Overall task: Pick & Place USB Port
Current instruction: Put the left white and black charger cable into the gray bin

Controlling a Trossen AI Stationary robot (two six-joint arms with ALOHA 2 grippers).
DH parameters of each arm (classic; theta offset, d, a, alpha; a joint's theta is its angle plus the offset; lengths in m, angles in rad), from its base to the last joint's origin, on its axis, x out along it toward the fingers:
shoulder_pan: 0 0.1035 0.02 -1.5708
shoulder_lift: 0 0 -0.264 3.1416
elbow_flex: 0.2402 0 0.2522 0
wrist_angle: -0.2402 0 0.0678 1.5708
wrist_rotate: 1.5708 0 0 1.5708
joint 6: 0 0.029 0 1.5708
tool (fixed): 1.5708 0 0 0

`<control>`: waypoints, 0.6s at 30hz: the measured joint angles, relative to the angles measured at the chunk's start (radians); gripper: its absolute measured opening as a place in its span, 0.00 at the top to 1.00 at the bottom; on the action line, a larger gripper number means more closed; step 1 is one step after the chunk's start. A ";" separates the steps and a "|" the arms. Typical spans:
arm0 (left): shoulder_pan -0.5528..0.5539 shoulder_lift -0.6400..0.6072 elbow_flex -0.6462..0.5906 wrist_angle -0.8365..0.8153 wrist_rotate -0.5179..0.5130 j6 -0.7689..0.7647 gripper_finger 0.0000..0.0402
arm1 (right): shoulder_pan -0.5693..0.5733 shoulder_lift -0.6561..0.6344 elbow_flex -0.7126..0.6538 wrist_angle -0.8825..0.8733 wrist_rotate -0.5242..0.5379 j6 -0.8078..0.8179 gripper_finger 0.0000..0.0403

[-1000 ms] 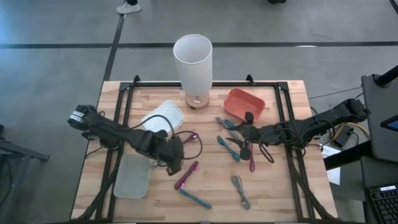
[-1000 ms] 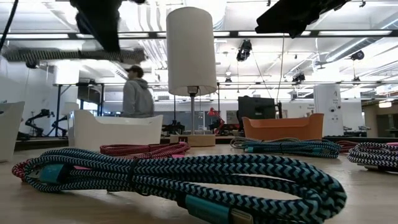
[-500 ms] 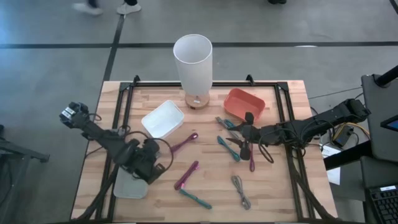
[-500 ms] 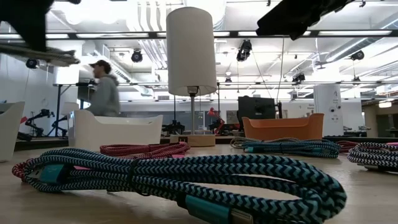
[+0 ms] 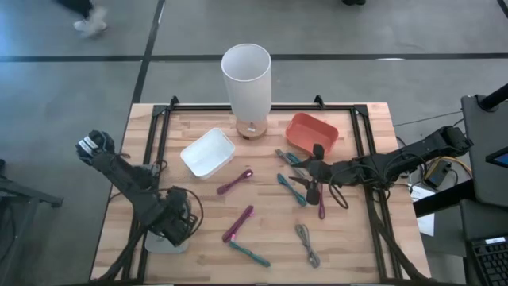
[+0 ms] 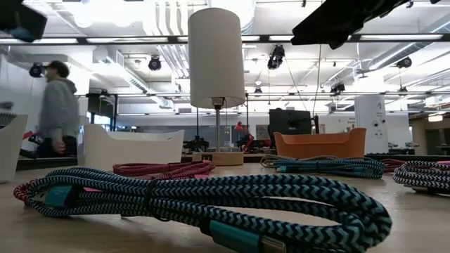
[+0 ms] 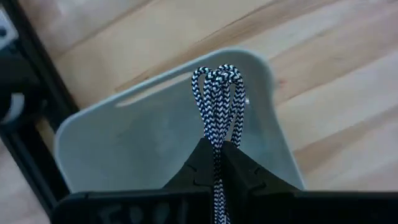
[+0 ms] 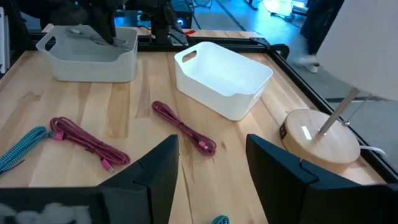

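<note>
So the left hand [image 7: 216,149] is clamped tight on a black-and-white braided cable [image 7: 217,102], with the bundled loop sticking out just past its fingertips. Directly under that loop is the grey bin [image 7: 155,143], so the hand is hanging right over the open tub with the cable not let go yet. From the top-down camera the left hand [image 5: 176,225] sits right on top of that bin [image 5: 159,242], which you can barely see under the arm. I'd say this cable is on the drop step, basically one release away from being placed.

Moving outward from there: a white bin [image 5: 207,151] is a bit beyond the hand, toward the lamp [image 5: 247,79], and it looks empty as far as I can tell. Between the two arms there are loose cables lying on the surface [image 5: 357,230]: a magenta one [image 5: 237,223] and a teal one [image 5: 249,253] nearest the left hand, another magenta one [image 5: 235,182] by the white bin, and a grey one [image 5: 306,244] further over.

The right hand [image 8: 208,163] is partly open and holding nothing, hovering over a cluster of cables next to the orange bin [image 5: 312,131].

So progress-wise: one cable nearly binned, and several to go.
</note>
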 joint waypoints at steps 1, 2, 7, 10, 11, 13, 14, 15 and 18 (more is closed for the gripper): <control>-0.006 0.000 -0.015 0.018 0.000 -0.013 0.98 | 0.000 0.000 0.000 0.000 0.000 0.000 0.54; -0.008 0.000 -0.030 0.043 0.000 -0.020 0.98 | 0.000 0.000 0.000 0.000 0.000 0.000 0.54; -0.009 0.000 -0.116 0.182 0.000 -0.025 0.97 | 0.000 0.000 0.000 0.001 0.000 0.000 0.54; -0.009 0.000 -0.172 0.246 -0.002 -0.036 0.97 | 0.000 0.000 0.000 0.001 0.000 0.000 0.54; -0.009 0.000 -0.191 0.272 -0.003 -0.047 0.97 | 0.000 0.000 0.000 0.002 0.000 0.000 0.54; -0.009 0.000 -0.224 0.321 -0.002 -0.062 0.97 | 0.000 0.000 0.000 0.003 0.000 0.000 0.54; -0.009 0.000 -0.237 0.339 -0.003 -0.063 0.96 | 0.000 0.000 0.000 0.005 0.000 0.000 0.54; -0.008 0.000 -0.250 0.359 -0.003 -0.063 0.95 | 0.000 0.000 0.000 0.006 0.000 0.000 0.54; -0.007 0.000 -0.275 0.406 -0.004 -0.060 0.90 | 0.000 0.000 0.000 0.011 0.000 0.000 0.54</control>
